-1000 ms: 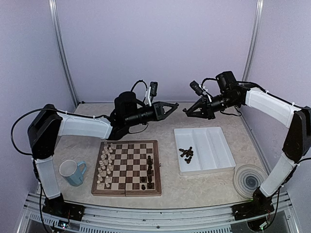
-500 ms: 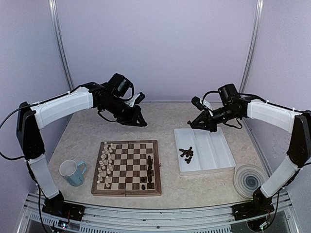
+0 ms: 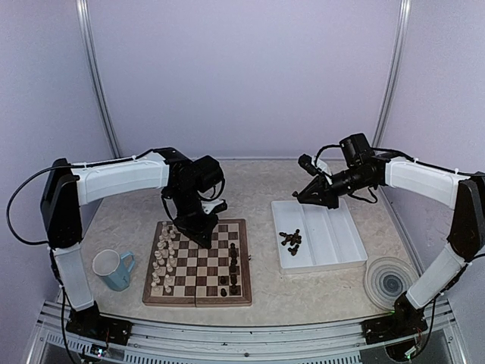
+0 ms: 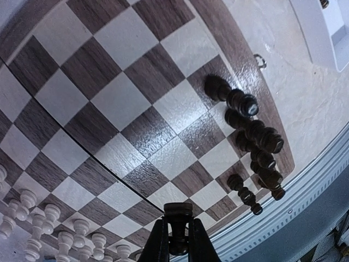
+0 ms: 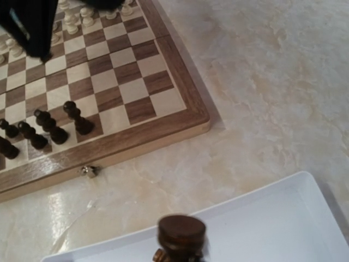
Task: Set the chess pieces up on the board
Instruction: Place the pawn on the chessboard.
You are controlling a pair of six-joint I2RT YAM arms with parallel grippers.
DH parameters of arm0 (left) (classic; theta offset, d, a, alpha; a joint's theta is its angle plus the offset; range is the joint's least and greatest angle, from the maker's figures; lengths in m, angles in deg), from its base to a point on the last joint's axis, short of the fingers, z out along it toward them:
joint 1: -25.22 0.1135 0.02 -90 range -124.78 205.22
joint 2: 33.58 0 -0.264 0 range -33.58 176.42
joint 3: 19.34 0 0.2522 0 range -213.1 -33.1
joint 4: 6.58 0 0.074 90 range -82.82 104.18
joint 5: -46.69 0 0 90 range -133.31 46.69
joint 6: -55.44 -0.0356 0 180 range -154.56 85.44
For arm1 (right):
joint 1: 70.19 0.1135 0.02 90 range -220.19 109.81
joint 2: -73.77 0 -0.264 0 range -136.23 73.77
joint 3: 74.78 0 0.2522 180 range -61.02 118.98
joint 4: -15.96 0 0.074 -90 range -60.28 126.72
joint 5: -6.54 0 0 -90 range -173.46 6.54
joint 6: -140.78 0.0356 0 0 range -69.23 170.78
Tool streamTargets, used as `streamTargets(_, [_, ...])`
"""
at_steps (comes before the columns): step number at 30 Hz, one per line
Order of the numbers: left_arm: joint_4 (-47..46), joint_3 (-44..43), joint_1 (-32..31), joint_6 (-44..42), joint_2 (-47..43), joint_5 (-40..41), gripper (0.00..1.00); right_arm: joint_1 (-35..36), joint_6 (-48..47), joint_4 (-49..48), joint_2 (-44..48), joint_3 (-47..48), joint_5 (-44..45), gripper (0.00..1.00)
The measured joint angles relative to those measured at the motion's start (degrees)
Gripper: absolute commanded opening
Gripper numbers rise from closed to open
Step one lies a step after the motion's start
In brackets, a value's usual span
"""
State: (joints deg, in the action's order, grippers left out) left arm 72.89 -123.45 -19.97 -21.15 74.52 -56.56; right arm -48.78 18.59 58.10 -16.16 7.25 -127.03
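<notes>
The chess pieces (image 3: 233, 259) are being lined up along the 3 o'clock edge of the board (image 3: 198, 301), more lying in the tray (image 3: 333, 227) at its 3 o'clock. A dark piece (image 4: 178, 215) is being clamped by the left gripper (image 4: 178, 243) above the board's 12 o'clock half; a second dark piece (image 5: 181, 232) is being pinched by the right gripper (image 3: 298, 199) over the tray's 11 o'clock corner. The left one is best being lowered upright onto a vacant edge square, neighbours not being knocked
</notes>
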Motion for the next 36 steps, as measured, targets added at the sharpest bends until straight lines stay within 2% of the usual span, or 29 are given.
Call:
streamTargets(16, [2.16, 1.88, -2.16, -1.03, 6.01, 0.55, 0.00, 0.00, -0.24, 0.00, 0.00, -0.44, -0.04, 0.08])
streamTargets(26, [2.43, 0.59, -2.38, -1.68, 8.07, 2.10, 0.29, 0.00, -0.57, 0.02, -0.07, -0.44, -0.04, 0.08])
streamTargets(36, [1.18, -0.74, -3.28, -1.66, 7.87, 3.91, 0.31, 0.00, -0.61, 0.02, -0.35, -0.44, -0.07, 0.08])
